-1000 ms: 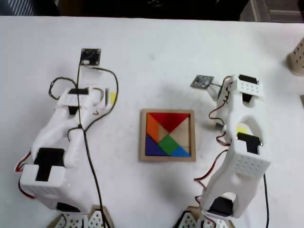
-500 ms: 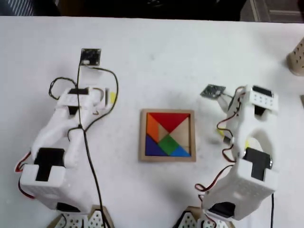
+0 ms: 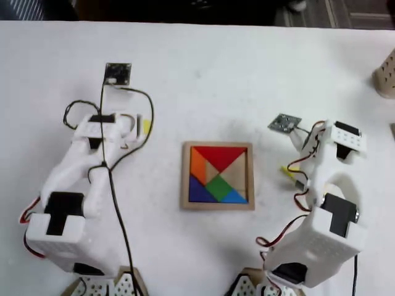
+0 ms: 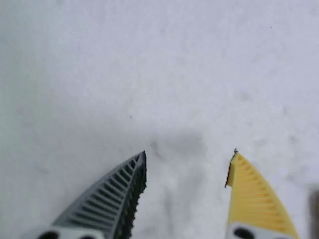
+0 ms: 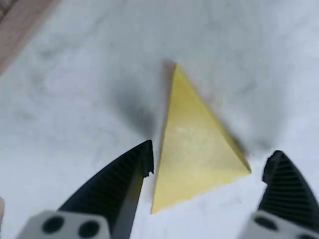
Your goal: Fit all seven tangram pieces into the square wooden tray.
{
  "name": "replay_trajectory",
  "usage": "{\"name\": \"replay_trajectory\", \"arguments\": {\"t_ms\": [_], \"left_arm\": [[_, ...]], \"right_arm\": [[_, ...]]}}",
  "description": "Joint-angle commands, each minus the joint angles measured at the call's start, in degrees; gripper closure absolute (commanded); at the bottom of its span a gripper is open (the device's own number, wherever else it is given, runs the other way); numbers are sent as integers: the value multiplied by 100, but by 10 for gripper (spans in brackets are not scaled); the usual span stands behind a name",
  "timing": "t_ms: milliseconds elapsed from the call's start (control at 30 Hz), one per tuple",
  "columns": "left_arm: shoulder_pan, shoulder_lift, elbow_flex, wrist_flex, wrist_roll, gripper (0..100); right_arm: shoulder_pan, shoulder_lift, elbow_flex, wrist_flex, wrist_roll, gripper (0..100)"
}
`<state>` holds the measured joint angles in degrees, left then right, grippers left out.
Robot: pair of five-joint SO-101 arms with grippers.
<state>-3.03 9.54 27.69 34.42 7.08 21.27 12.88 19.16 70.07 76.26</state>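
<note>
The square wooden tray (image 3: 185, 176) lies mid-table holding red, orange, blue, green and light-blue pieces, with a bare wood-coloured patch near its middle. A yellow triangle (image 5: 197, 149) lies flat on the white table to the right of the tray, showing as a yellow sliver (image 3: 288, 171) beside the right arm. My right gripper (image 5: 210, 155) hangs over it, open, one black finger on each side of the triangle, not touching. A corner of the tray (image 5: 15, 25) shows nearby. My left gripper (image 4: 188, 157) is open over bare table, left of the tray (image 3: 142, 126).
Two small circuit boards are mounted on the arms, one on each. A black cable (image 3: 117, 203) runs along the left arm. A beige object (image 3: 386, 77) stands at the right edge.
The right arm has swung to the right, away from the tray, and drawn back toward the near edge. The left arm and the tray's pieces have not moved.
</note>
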Motion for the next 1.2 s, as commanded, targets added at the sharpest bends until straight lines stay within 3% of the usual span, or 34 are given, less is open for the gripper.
{"name": "replay_trajectory", "arguments": {"t_ms": [0, 233, 433, 700, 833, 1033, 1167], "left_arm": [[-84, -22, -264, 26, 44, 714], [-84, -22, -264, 26, 44, 714], [-84, -22, -264, 26, 44, 714], [-84, -22, -264, 26, 44, 714], [-84, -22, -264, 18, 44, 714], [-84, -22, -273, 18, 44, 714], [-84, -22, -273, 18, 44, 714]], "right_arm": [[127, -136, -158, -66, -9, 628], [31, 576, -299, -66, -53, 632], [31, 1007, -668, -31, -62, 776], [40, 1033, -695, -57, -501, 841], [31, 927, -862, 4, -545, 790], [295, 286, -1002, 462, -615, 586], [347, 277, -695, 31, -1670, 587]]}}
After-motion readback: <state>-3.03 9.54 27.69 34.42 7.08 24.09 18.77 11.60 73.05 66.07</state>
